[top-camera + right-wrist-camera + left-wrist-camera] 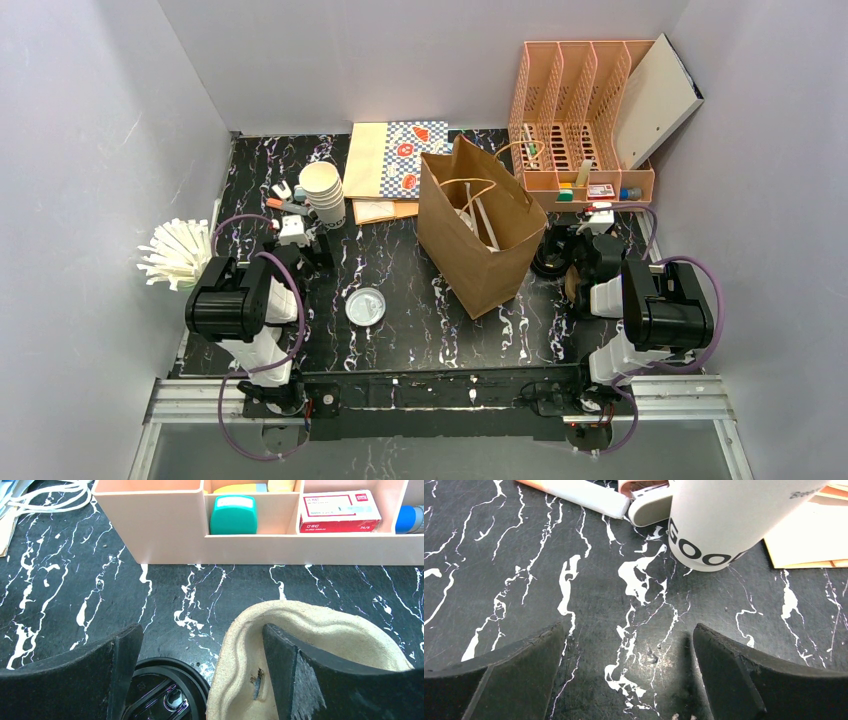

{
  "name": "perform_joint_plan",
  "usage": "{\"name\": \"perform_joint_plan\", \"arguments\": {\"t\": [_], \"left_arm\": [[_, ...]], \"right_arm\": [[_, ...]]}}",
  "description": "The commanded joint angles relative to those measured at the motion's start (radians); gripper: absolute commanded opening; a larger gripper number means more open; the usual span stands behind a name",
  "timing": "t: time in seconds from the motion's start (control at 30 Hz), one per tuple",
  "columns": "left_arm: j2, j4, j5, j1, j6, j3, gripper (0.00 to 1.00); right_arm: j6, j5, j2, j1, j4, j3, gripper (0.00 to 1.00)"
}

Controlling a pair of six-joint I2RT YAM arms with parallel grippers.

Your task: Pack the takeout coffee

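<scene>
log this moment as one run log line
left gripper: open, empty | right gripper: open, above black lid | paper bag: standing open

The left arm (243, 300) sits folded near its base, jaws spread wide and empty. The right arm (655, 305) is folded likewise, jaws wide, seemingly angled downward.

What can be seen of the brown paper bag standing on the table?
The brown paper bag looks like plain kraft paper, with twisted paper handles at its mouth. It stands upright and open, slightly creased and turned at an angle to the table edges, on the black marbled table just right of centre. A few thin white pieces show inside; what they are is unclear. Printed paper sheets lie just behind it.
</scene>
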Motion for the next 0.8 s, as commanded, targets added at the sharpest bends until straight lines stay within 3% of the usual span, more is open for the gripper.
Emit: {"name": "perform_joint_plan", "arguments": {"t": [0.0, 0.77], "left_arm": [[0.008, 0.037, 0.054, 0.003, 0.040, 0.002, 0.98], [0.008, 0.012, 0.056, -0.016, 0.063, 0.015, 0.98]], "right_arm": [[0.002, 0.007, 0.017, 0.008, 0.031, -0.016, 0.98], [0.002, 0.007, 0.018, 0.008, 0.032, -0.015, 0.98]]}}
